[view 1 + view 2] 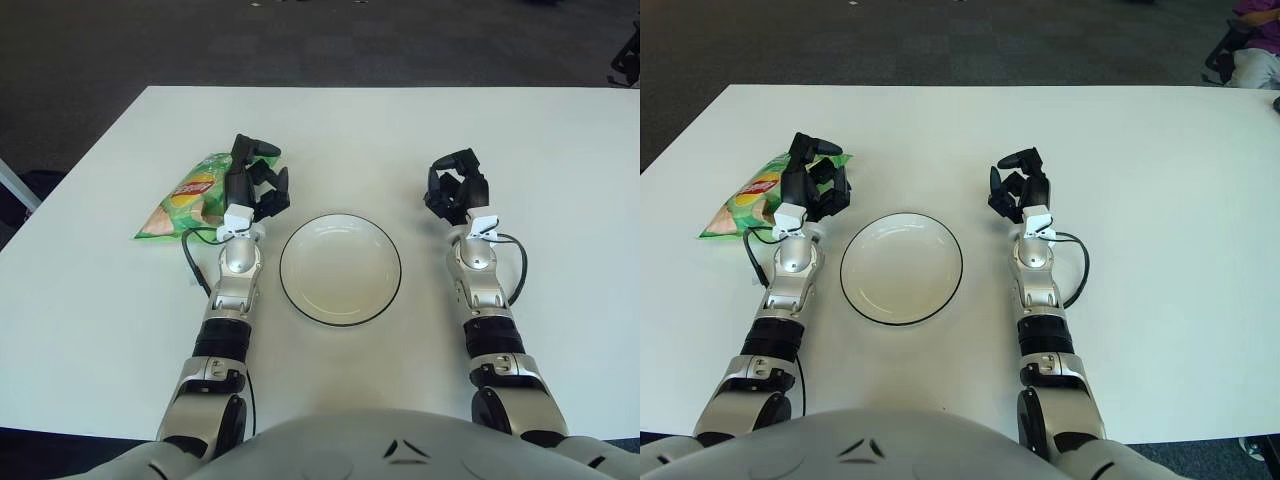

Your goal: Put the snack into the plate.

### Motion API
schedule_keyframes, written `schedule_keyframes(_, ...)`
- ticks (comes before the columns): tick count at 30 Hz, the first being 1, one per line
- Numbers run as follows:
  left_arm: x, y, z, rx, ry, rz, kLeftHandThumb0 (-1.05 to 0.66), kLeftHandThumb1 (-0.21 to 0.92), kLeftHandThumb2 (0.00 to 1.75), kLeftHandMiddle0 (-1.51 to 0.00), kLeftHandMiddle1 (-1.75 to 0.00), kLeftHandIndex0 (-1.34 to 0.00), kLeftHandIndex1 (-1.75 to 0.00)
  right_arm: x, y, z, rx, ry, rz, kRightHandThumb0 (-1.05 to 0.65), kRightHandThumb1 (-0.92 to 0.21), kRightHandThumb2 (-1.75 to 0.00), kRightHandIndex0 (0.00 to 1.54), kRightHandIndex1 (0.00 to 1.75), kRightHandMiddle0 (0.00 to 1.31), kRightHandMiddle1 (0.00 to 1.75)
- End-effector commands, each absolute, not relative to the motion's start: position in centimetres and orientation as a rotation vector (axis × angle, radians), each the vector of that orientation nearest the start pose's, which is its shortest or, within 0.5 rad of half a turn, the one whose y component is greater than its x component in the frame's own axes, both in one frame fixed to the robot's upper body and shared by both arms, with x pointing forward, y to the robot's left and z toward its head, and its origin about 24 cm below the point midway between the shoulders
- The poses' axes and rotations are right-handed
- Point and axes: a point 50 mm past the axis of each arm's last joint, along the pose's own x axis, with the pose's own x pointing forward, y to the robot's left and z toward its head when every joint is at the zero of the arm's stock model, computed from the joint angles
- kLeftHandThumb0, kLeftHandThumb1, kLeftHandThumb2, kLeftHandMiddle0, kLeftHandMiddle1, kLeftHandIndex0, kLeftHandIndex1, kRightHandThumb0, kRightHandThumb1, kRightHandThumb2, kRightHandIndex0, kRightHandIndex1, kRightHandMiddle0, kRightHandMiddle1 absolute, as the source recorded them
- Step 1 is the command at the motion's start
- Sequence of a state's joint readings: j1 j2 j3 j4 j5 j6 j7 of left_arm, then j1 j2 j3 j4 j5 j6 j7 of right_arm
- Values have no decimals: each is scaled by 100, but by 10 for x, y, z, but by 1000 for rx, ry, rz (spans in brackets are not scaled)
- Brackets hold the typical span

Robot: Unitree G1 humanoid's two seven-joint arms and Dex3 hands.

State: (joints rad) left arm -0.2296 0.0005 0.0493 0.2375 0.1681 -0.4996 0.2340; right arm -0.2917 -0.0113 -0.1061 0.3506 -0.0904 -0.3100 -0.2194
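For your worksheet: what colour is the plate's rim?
Black rim on the white plate, clearest in left eye view.

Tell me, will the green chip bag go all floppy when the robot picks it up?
Probably yes. The green chip bag looks like thin crinkled foil, so it should bend and sag wherever the left hand beside it grips. It seems puffy and light, and its shiny skin might slip, while the chips could crack if squeezed.

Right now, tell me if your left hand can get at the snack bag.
Probably yes. The left hand is already at the right edge of the snack bag, fingers mostly curled, nothing between them. The plate sits clear to the right.
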Motion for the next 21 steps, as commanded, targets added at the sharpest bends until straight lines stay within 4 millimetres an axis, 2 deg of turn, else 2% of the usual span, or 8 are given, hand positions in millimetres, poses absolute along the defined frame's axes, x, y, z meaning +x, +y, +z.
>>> schedule_keyframes(1,279,153,98,132,-548,190,-38,70,79,-93,-175,-35,-173,304,-165,71,-52,-262,-228,-38,-71,-80,76,175,33,175)
schedule_keyframes(5,277,155,101,190,-586,224,-38,70,79,-94,-175,-36,-172,305,-164,71,-53,-261,-227,-38,-71,-80,76,175,33,175)
schedule_keyframes(11,274,162,105,390,-651,365,-38,70,78,-94,-175,-36,-171,306,-163,72,-53,-261,-225,-38,-71,-80,76,175,33,175)
schedule_keyframes(17,269,170,111,460,-707,430,-38,70,78,-93,-175,-36,-171,307,-161,72,-52,-261,-224,-38,-71,-79,76,175,33,175)
schedule_keyframes(19,265,174,116,540,-749,457,-38,70,78,-93,-175,-36,-171,307,-161,72,-53,-261,-224,-38,-71,-79,76,175,33,175)
schedule_keyframes(21,260,178,122,726,-815,513,-38,70,79,-92,-175,-36,-172,307,-160,72,-53,-262,-223,-38,-71,-79,76,175,33,175)
